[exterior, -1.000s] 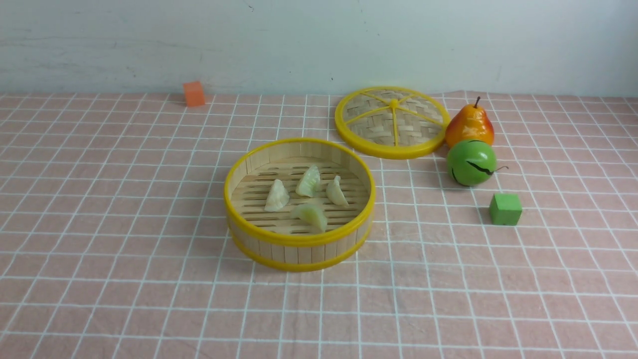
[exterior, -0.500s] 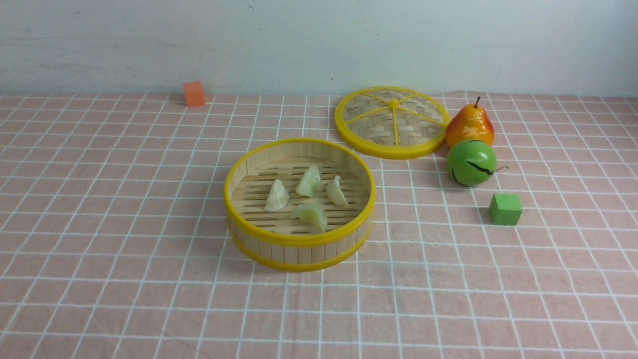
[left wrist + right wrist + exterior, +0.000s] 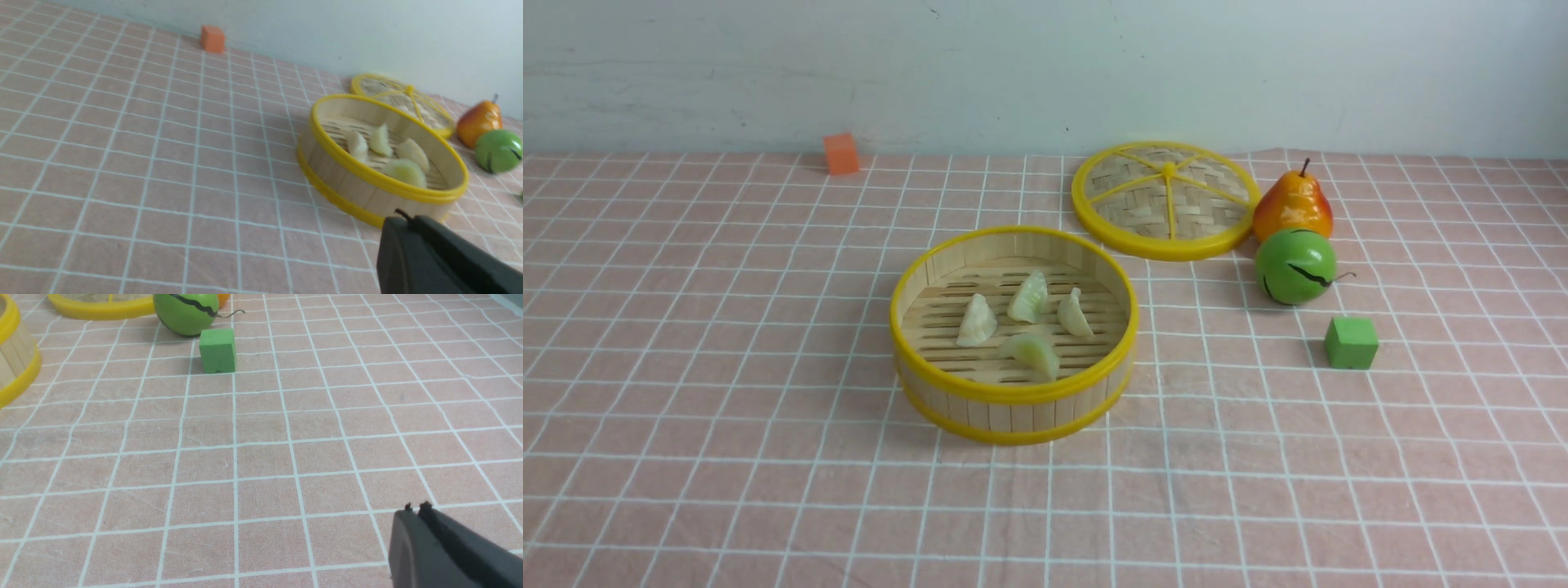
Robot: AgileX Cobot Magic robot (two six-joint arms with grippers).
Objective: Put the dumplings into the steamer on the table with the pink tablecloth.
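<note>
Across the last second nothing on the tabletop (image 3: 686, 408) shifts; the front view stays identical, with neither arm in it. From the left: the left claw (image 3: 402, 220) hangs clenched and empty, short of the steamer (image 3: 1013, 392). All four dumplings (image 3: 1029, 306) lie on the steamer's slatted floor, none left on the pink tablecloth (image 3: 1258, 457). Behind to the right rests the lid (image 3: 1164, 245). Farther right, the right claw (image 3: 416, 508) is clenched on nothing, above bare cloth. The task looks complete.
</note>
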